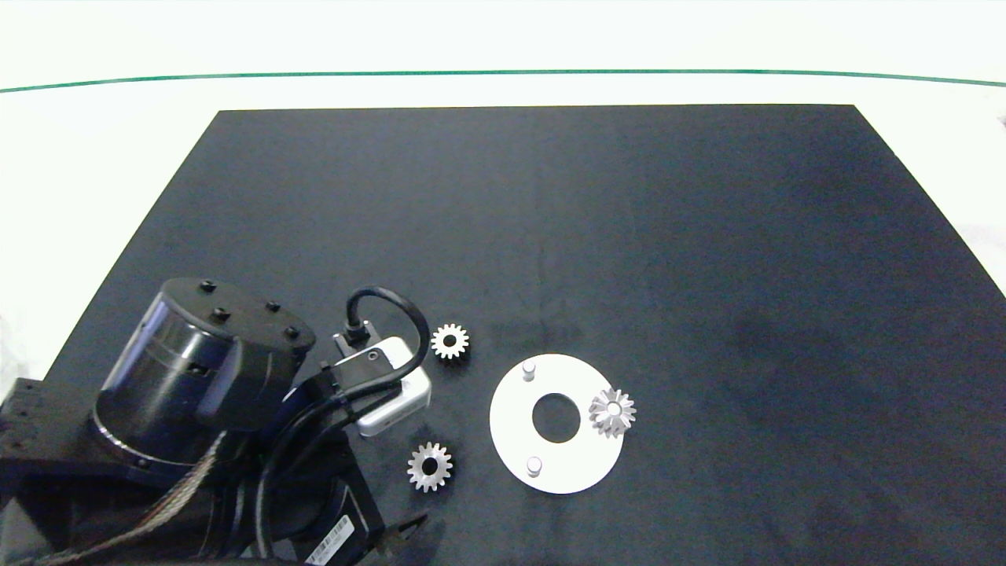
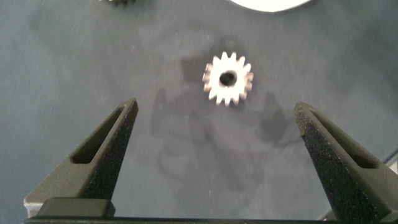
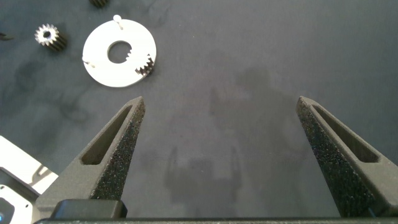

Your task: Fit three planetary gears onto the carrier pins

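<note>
you are hovering the left gripper (image 2: pixel 214 127), fingers spread wide and empty, over a loose gear (image 2: pixel 228 78). centre it before closing. the right gripper (image 3: pixel 217 134) is waiting open too.

bright overhead light washes out the white table (image 1: pixel 503 39) beyond the black mat (image 1: pixel 707 275), faint soft shadows smudge it, and the close gear (image 2: pixel 228 78) looks slightly blurred.

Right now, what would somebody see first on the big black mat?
The white disc near the mat's front stands out, with one gear already on its right-hand pin and two pins bare. Two loose gears lie left of it, and the left gripper hangs open above the nearer one.
</note>
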Available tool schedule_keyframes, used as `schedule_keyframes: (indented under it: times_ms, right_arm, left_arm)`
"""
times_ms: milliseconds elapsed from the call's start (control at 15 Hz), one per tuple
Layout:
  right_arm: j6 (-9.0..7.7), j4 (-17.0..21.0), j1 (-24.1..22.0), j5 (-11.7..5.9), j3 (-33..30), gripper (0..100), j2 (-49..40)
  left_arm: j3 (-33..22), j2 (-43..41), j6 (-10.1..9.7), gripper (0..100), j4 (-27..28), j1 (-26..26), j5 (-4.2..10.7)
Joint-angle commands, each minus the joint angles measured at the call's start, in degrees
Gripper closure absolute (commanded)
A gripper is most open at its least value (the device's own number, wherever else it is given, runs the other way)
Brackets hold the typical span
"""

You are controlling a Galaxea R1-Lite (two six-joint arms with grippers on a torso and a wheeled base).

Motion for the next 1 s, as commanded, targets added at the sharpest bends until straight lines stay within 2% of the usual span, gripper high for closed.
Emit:
schedule_keyframes:
  times_ms: [67,200,333,467,733,1000]
  right_arm:
    - [-0.34,0.02,0.04,-0.06,0.26,0,0.34]
    - [-0.34,0.02,0.04,-0.06,0.43,0,0.6]
    - [-0.34,0.02,0.04,-0.06,0.52,0,0.6]
    - [-0.43,-0.07,0.04,-0.06,0.43,0,0.51]
    - [-0.43,-0.07,0.04,-0.06,0.26,0,-0.36]
    - [-0.43,-0.07,0.04,-0.06,0.26,0,-0.36]
  left_arm:
    - [-2.63,5.32,0.24,0,-0.08,-0.66,0.43]
    - [-5.09,8.05,0.42,0,0.18,-0.57,0.43]
    - [-5.62,8.75,1.3,0,2.21,-0.57,0.43]
    - [-5.44,9.28,1.21,0,2.65,-1.54,0.43]
    - [-5.62,12.79,0.15,0,2.03,-2.68,0.43]
    - [-5.09,14.82,0.42,0,-0.78,-2.59,0.52]
